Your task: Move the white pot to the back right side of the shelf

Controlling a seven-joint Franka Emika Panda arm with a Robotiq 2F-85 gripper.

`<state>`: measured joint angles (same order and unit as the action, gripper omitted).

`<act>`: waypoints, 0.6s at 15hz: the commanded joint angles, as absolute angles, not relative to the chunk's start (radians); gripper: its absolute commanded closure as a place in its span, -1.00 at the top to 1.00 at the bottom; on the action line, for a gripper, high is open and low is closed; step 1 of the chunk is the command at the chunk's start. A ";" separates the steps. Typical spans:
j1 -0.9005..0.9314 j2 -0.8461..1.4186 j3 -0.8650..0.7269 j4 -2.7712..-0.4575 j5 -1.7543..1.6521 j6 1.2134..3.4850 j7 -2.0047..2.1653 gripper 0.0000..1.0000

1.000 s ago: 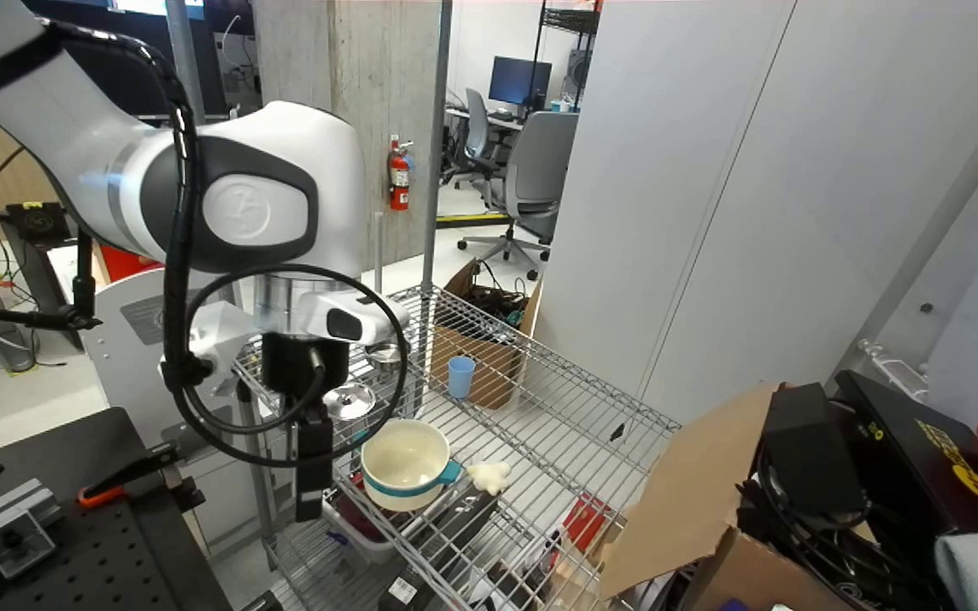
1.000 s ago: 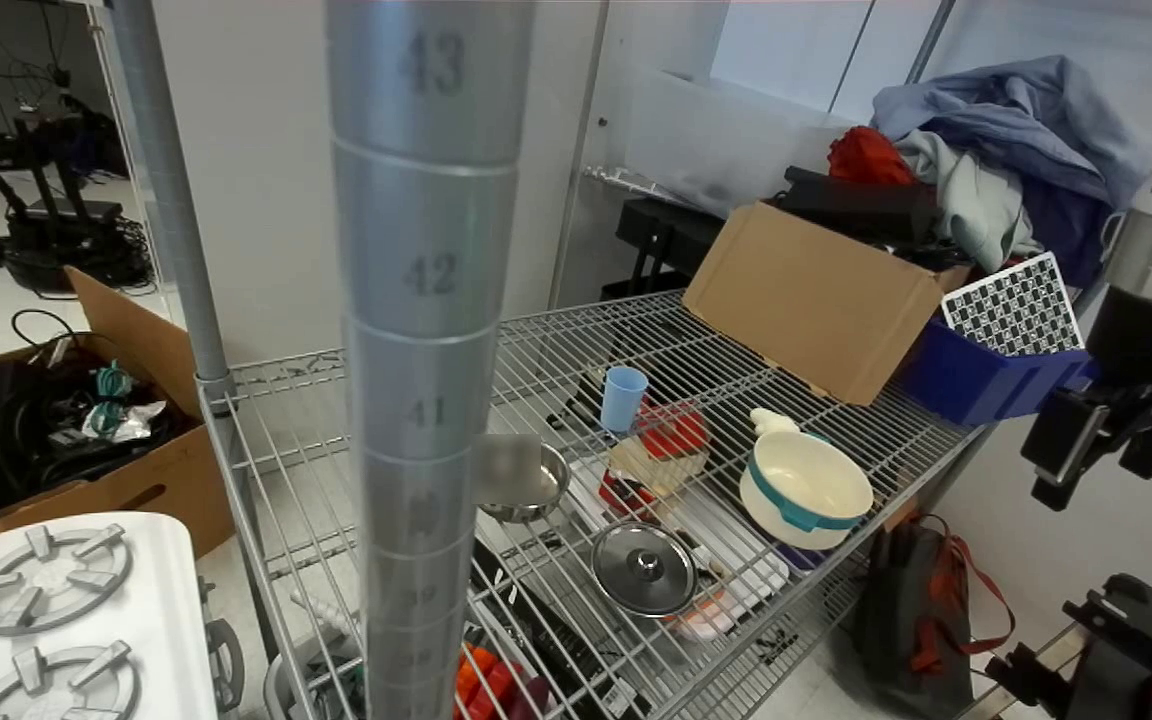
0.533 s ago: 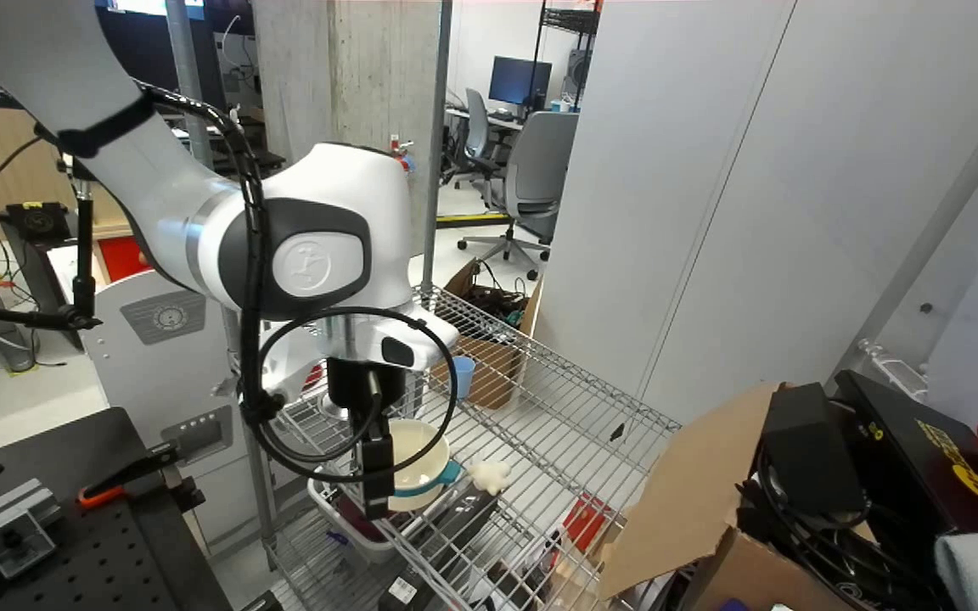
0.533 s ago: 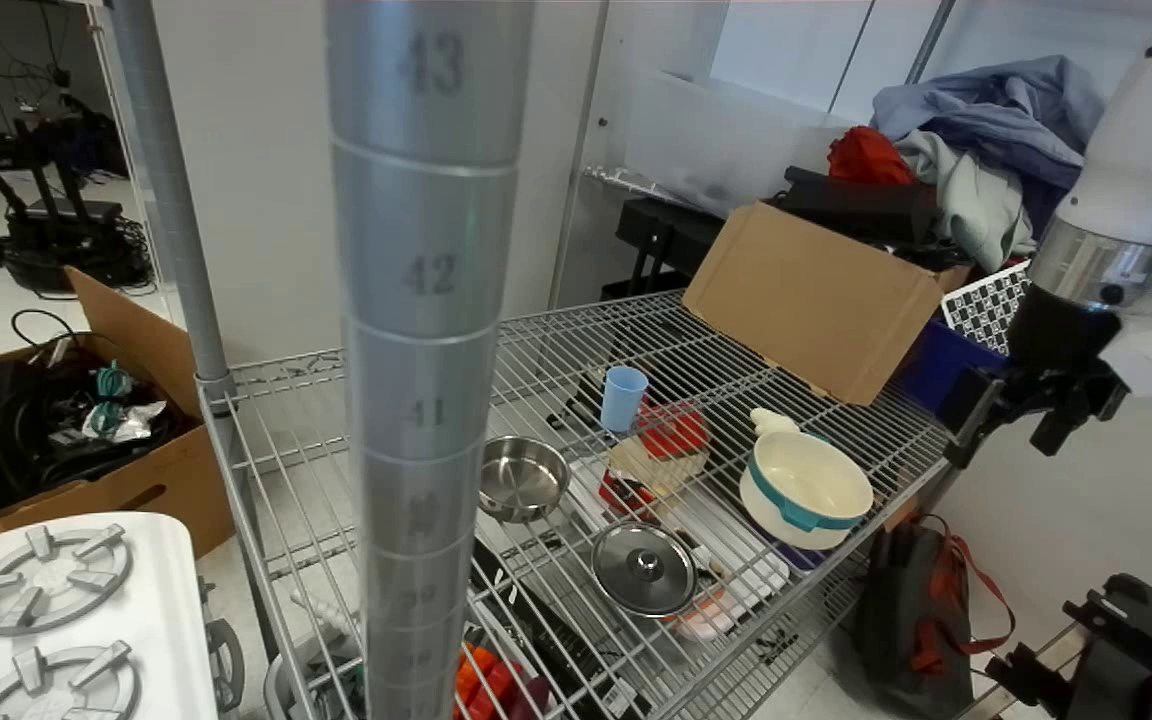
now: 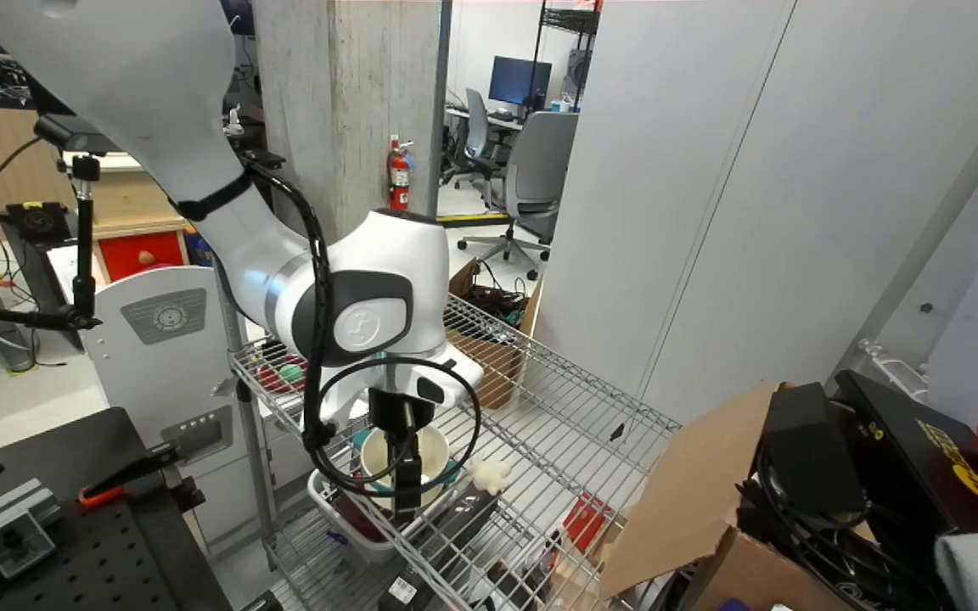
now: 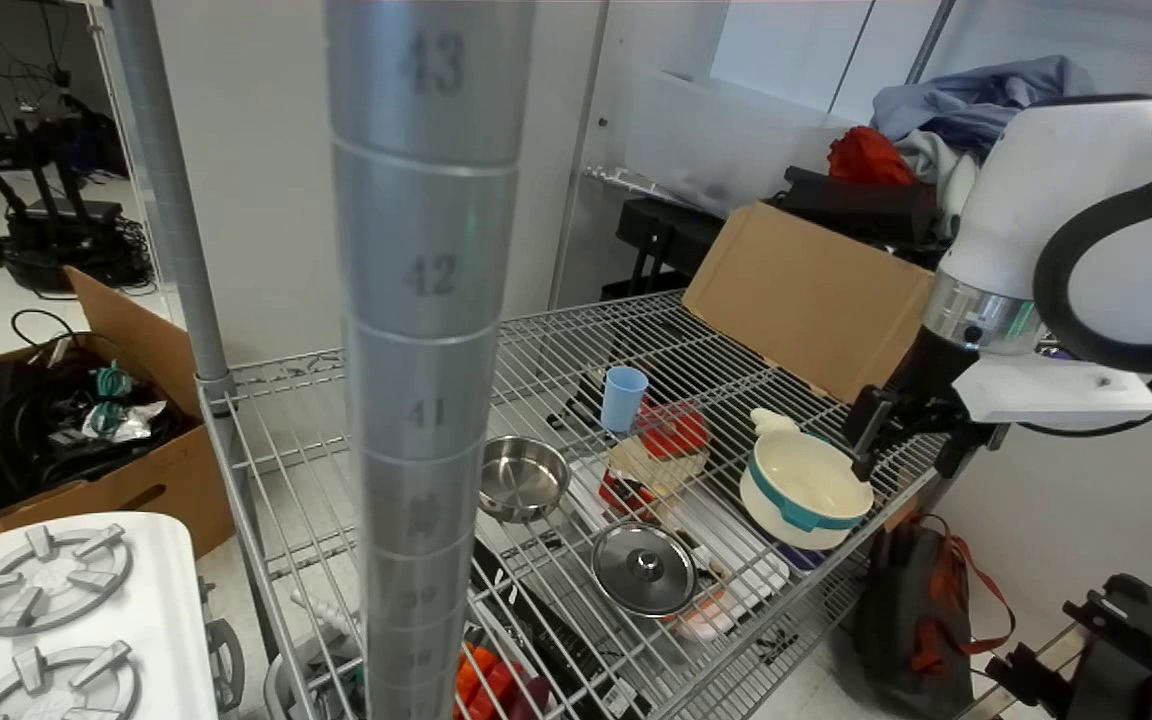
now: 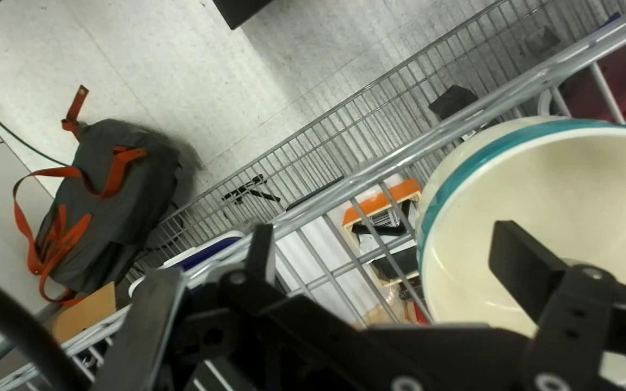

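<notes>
In an exterior view, the claw (image 6: 906, 460) of a white robot arm (image 6: 1026, 205) hangs just beside the teal-banded white pot (image 6: 804, 490), as the pot rests on a wire-shelf bench (image 6: 636, 330) near the edge closest to the claw; whether the two touch cannot be told. Across the pot from the claw are a blue cup (image 6: 624, 398), a steel pan (image 6: 523, 482) and a metal lid (image 6: 644, 568), while a cardboard box (image 6: 806, 300) sits behind the claw. In an exterior view, the claw hangs in front of the pot, hiding part of it, with a knobby cream piece (image 5: 489, 477) near both. In the wrist view, the claw is released, its fingers (image 7: 522, 266) spread well apart, one over the pot's pale interior, the other outside its rim; a gray backpack (image 7: 123, 201) with orange straps lies well below the claw, past the bench's edge.
</notes>
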<state>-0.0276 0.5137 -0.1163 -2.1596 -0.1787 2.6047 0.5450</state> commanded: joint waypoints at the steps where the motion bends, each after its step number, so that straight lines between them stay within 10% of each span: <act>1: 0.011 0.630 -0.134 -2.059 -0.109 2.614 0.510 1.00; 9: 0.023 0.700 -0.136 -1.990 -0.032 2.597 0.466 -0.46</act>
<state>0.0151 0.6951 -0.1193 -2.0082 -0.0790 2.6087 0.5131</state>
